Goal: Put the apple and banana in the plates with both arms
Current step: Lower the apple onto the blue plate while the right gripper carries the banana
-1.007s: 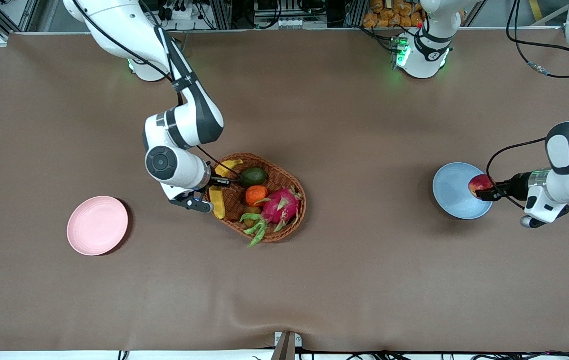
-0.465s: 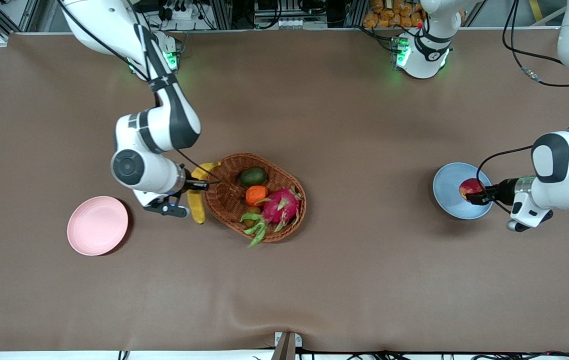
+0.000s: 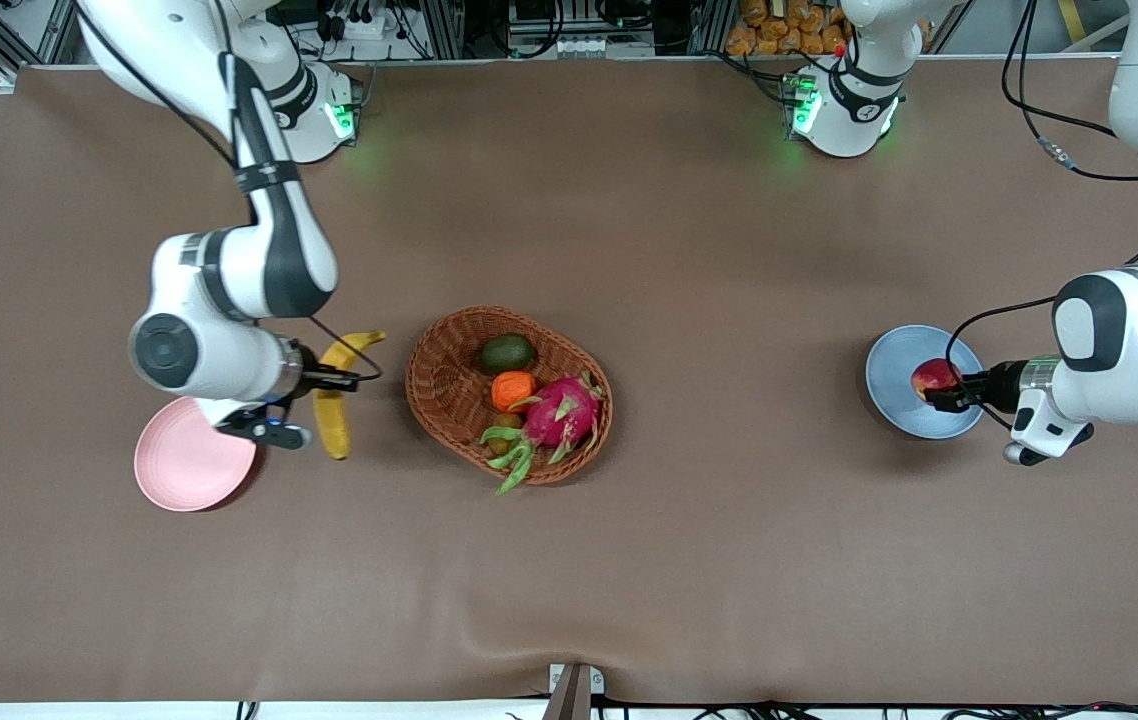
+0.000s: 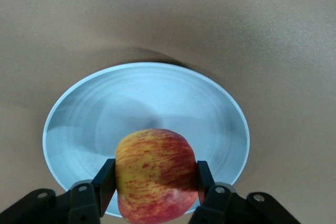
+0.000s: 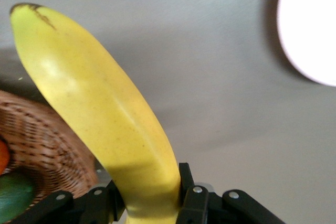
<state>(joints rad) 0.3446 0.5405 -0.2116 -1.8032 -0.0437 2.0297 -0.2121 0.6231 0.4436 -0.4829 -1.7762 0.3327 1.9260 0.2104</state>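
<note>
Two matte plates, pink plate [image 3: 191, 468], blue plate [image 3: 901, 400], left gripper [image 3: 939, 390] clamped on one apple [image 3: 929, 376] over blue plate, right gripper [image 3: 327, 381] clamped on one banana [image 3: 337, 404] between pink plate and one wicker basket [image 3: 445, 388]

high front camera spans the table [image 3: 629, 560]; wrist cameras look down, seemingly close.

Brown table [image 3: 689, 560]; on it pink plate [image 3: 184, 470], wicker basket [image 3: 449, 390], blue plate [image 3: 894, 395].

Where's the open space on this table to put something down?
Bare table lies between the basket and the blue plate, and along the edge nearest the front camera. It is crowded between the pink plate and the basket, with the banana.
</note>
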